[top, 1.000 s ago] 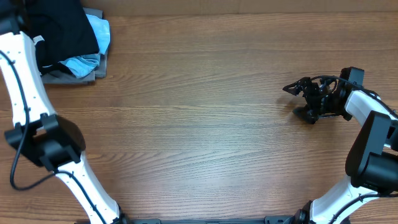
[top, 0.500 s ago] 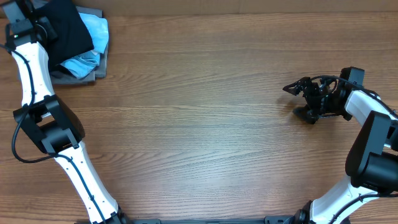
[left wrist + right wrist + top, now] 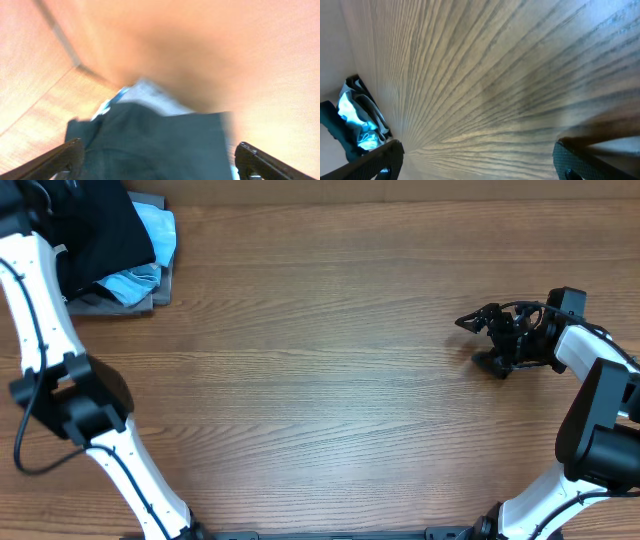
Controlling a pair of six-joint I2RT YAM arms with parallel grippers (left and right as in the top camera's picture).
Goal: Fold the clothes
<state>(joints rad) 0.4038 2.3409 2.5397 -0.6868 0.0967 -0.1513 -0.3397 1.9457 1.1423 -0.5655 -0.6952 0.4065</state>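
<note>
The clothes, a black T-shirt (image 3: 105, 230), lie bunched on a pile in the table's far left corner. In the left wrist view, which is blurred, the T-shirt's dark fabric (image 3: 150, 140) fills the space under my left gripper (image 3: 160, 161). The jaws stand wide apart and open, one finger on each side of the cloth. My left arm (image 3: 30, 280) reaches up along the left edge to that corner. My right gripper (image 3: 475, 343) rests low over bare wood at the right, open (image 3: 480, 162) with nothing between its fingers.
Under the black T-shirt lie a light blue shirt (image 3: 152, 242) and a grey folded garment (image 3: 125, 302). The blue shirt (image 3: 147, 95) also peeks out beyond the black fabric in the left wrist view. The wooden table (image 3: 320, 380) stretches between the two arms.
My left gripper has gone from shut to wide open, letting go of the black T-shirt on the pile, and the left arm has shifted. The right arm has not moved.
</note>
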